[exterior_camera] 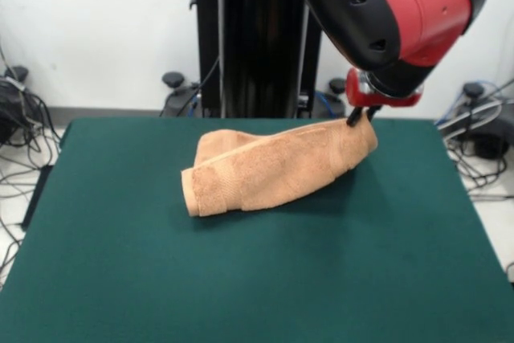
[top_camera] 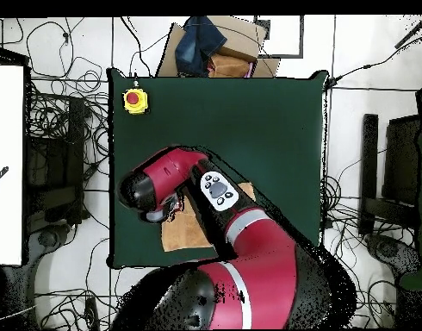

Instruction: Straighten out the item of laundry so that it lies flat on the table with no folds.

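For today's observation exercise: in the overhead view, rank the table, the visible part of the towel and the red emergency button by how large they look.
1. table
2. towel, mostly hidden under the arm
3. emergency button

A yellow box with a red emergency-stop button (top_camera: 135, 100) sits on the table near one corner, just inside the two edges that meet there. Beyond the adjoining edge, a cardboard box (top_camera: 236, 50) lies on the floor with a dark blue cloth (top_camera: 200, 43) draped over it. Tangled black cables (top_camera: 64, 129) spread across the floor along the table's side, and more cables (exterior_camera: 20, 130) trail past another edge. A white panel (top_camera: 8, 164) stands off to one side.
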Robot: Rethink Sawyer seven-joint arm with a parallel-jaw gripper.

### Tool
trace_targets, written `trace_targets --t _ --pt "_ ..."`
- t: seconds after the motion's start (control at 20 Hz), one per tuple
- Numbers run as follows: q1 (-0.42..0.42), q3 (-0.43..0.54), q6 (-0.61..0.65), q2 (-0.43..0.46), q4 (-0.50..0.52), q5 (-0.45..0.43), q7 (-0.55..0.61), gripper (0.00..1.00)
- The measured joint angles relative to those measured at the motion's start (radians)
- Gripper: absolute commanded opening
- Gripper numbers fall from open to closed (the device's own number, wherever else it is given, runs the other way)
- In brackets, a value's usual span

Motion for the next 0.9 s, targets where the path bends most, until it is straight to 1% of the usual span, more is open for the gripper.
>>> trace_targets --t 0.5,0.8,0.9 --pt "0.000 0.000 0.008 0.003 -0.013 0.000 0.000 0.00" --pt "0.000 0.000 0.044 0.016 -0.060 0.001 -0.006 0.00" --pt "0.000 0.000 0.062 0.022 -0.083 0.001 -0.031 0.00"
